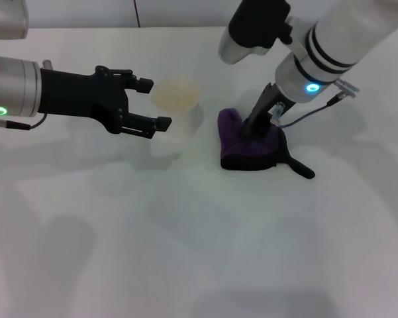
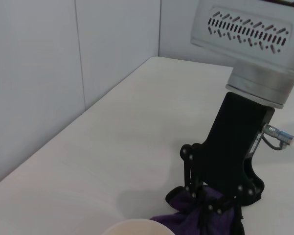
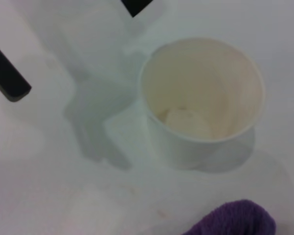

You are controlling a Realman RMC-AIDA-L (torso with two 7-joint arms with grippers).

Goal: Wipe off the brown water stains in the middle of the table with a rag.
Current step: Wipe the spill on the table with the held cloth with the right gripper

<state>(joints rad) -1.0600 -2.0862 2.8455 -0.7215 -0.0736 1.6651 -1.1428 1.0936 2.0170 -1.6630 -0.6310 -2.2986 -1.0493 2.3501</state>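
Right end effector (image 1: 257, 126) is clamped on the rag (image 1: 246, 142), pressing it onto the table (image 1: 185, 238). Left end effector (image 1: 152, 103), fingers apart, hovers beside the cup (image 1: 177, 106).

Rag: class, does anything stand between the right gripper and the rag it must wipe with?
Nothing visible does: the right gripper is shut on the rag. The cup stands apart, on the rag's left, by the open left gripper. Faint stains show.

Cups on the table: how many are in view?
1. The cup stands upright on the table, between the open left gripper and the rag that the right gripper presses down. Nothing suggests a hidden second.
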